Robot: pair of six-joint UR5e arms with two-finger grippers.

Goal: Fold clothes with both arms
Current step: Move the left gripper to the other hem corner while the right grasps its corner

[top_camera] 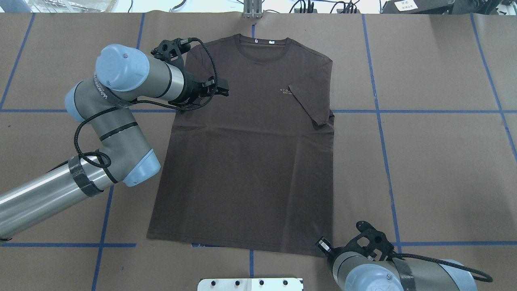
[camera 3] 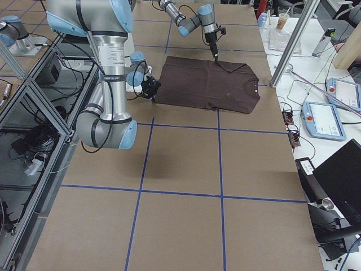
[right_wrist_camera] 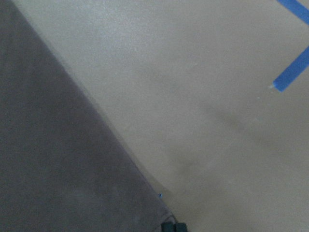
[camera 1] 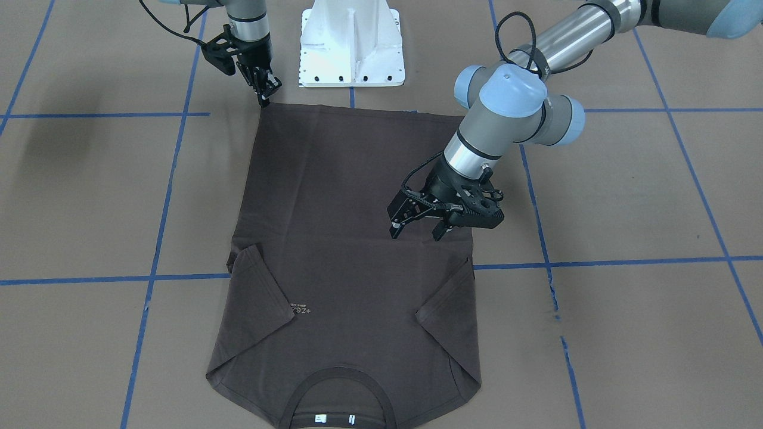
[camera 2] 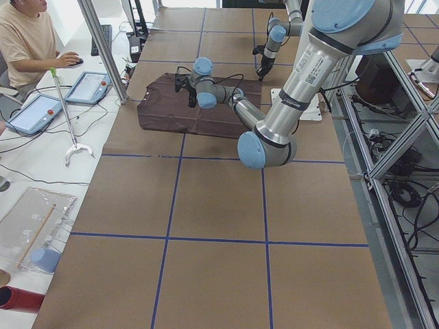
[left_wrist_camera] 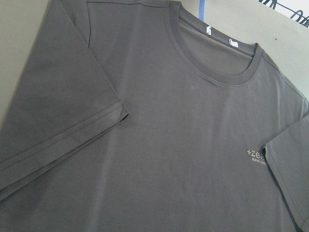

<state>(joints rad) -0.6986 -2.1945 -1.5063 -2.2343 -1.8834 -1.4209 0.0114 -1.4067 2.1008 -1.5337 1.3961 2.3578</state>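
On the table: a dark brown T-shirt [camera 1: 351,196] lies flat and face up on the brown table [camera 1: 626,196]. Its collar [camera 1: 343,387] is on the far side from the robot and its hem [camera 1: 357,109] on the near side.
Sleeves: both are turned in over the chest; the one [camera 1: 259,298] on the robot's right partly covers the chest lettering.
Left gripper [camera 1: 416,233]: jaws wide and empty, hovering over the body just hemward of the left sleeve and well apart from the left hem corner [camera 1: 460,117].
Right gripper [camera 1: 266,92]: jaws narrow, tips down at the right hem corner. Cloth most likely sits between them.
Step in hand (judged): take both hem corners for the hem-to-collar fold.
How to do it well: bring the left gripper to its corner and pinch both layers. Lift the two corners together and level, with the hem taut between them.
Risk: one side leading would skew the fold or drag the sleeves open.
Landing: set the hem down square, just short of the collar.
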